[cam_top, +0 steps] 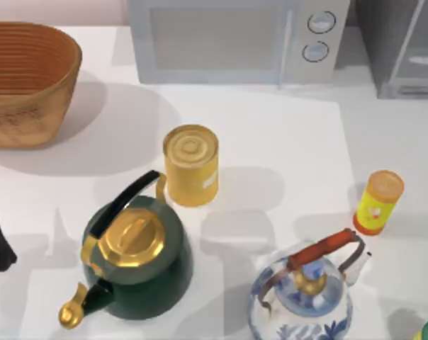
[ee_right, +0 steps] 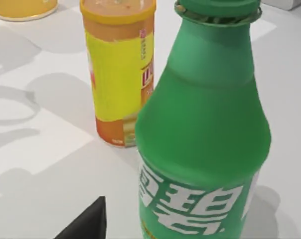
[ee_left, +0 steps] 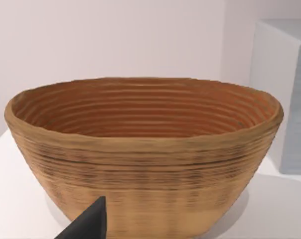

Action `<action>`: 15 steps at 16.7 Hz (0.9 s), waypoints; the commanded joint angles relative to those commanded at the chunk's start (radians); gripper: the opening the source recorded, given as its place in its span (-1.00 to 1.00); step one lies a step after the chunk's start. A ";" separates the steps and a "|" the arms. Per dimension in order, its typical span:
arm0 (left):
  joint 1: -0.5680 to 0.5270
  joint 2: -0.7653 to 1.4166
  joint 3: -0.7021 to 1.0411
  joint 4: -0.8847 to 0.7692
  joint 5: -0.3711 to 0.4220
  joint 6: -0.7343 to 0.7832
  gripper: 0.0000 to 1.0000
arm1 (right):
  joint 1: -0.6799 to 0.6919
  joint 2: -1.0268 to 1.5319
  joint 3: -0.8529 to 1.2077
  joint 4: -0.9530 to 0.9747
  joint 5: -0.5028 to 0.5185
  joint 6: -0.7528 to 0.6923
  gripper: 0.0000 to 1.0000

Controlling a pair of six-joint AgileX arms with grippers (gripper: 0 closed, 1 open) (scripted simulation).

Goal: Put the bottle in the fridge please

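At the table's right side the bottle [cam_top: 378, 202] stands upright: likely light, rigid, slick; grasp mid-body. Right pincer [ee_right: 85, 224] nearby, finger state indeterminable.

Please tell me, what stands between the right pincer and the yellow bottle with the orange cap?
In the right wrist view, a green bottle stands close before the camera, partly covering the yellow bottle behind it. White table lies around both.

The bottle [cam_top: 378, 202] stands upright, well apart from the fridge [cam_top: 405, 46].
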 joint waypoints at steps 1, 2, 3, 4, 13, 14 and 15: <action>0.000 0.000 0.000 0.000 0.000 0.000 1.00 | 0.017 0.002 -0.009 0.063 0.004 0.055 1.00; 0.000 0.000 0.000 0.000 0.000 0.000 1.00 | 0.034 0.004 -0.020 0.129 0.009 0.111 1.00; 0.000 0.000 0.000 0.000 0.000 0.000 1.00 | 0.052 0.007 -0.033 0.197 0.015 0.167 1.00; 0.000 0.000 0.000 0.000 0.000 0.000 1.00 | 0.070 0.010 -0.047 0.265 0.022 0.221 1.00; 0.000 0.000 0.000 0.000 0.000 0.000 1.00 | 0.205 0.042 -0.178 0.750 0.090 0.564 1.00; 0.000 0.000 0.000 0.000 0.000 0.000 1.00 | 0.214 0.045 -0.188 0.779 0.097 0.581 1.00; 0.000 0.000 0.000 0.000 0.000 0.000 1.00 | 0.220 0.048 -0.196 0.801 0.102 0.594 1.00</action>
